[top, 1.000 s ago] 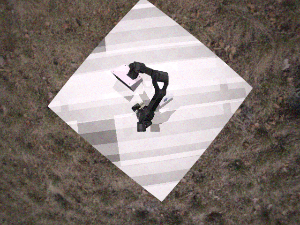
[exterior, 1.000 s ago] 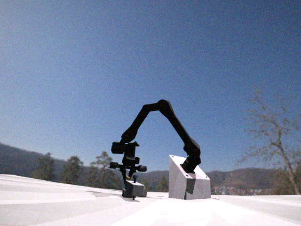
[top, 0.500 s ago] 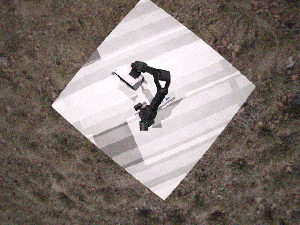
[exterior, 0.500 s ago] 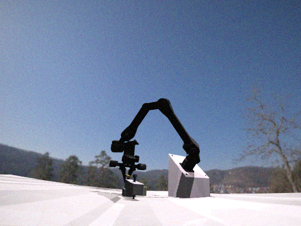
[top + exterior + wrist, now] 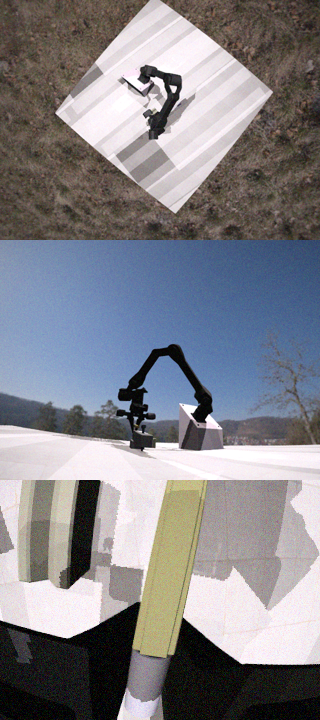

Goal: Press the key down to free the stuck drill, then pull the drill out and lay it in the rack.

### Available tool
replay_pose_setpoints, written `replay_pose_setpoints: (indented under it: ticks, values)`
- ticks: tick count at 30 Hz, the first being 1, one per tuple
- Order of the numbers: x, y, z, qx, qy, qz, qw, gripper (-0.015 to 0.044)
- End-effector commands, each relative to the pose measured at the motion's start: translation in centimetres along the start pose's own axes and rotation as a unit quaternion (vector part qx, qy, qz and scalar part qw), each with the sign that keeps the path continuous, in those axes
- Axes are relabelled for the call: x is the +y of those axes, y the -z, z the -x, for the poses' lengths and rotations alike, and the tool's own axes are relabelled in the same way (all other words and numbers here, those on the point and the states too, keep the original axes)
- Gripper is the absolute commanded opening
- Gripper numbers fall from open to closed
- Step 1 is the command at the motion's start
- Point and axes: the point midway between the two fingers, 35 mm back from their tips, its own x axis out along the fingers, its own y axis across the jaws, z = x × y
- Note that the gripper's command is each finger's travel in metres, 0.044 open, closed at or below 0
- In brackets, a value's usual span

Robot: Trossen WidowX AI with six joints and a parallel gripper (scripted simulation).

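Note:
The drill (image 5: 170, 570) shows in the wrist view as a long olive-yellow bar with a grey round section at its lower end. My gripper (image 5: 135, 427) (image 5: 152, 613) is shut on that grey section, pointing down. In the exterior view its fingertips are beside and partly behind a dark block (image 5: 143, 440). A black-knobbed key (image 5: 143, 427) stands upright on the block, with a thin stem showing below it. Whether the key is pressed cannot be told. The top view shows a yellowish piece (image 5: 154, 111) beside the gripper; the arm hides the fingertips. The rack cannot be made out clearly.
The pale wedge-shaped base (image 5: 133, 78) (image 5: 214, 437) carries the arm. Olive-grey bars (image 5: 40, 540) stand left of the drill in the wrist view. A small bluish patch (image 5: 179, 104) shows beside the arm in its shadow. Patterned shadows cross the white surface.

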Motion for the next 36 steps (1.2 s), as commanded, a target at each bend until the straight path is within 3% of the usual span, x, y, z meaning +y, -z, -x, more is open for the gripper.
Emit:
replay_pose_setpoints:
  ticks: [1,36]
  values:
    - [-0.07,0.08,0.32,0.002,0.002,0.003,1.000,0.0000]
    - [-0.15,0.20,1.20,0.002,0.002,0.003,1.000,0.0000]
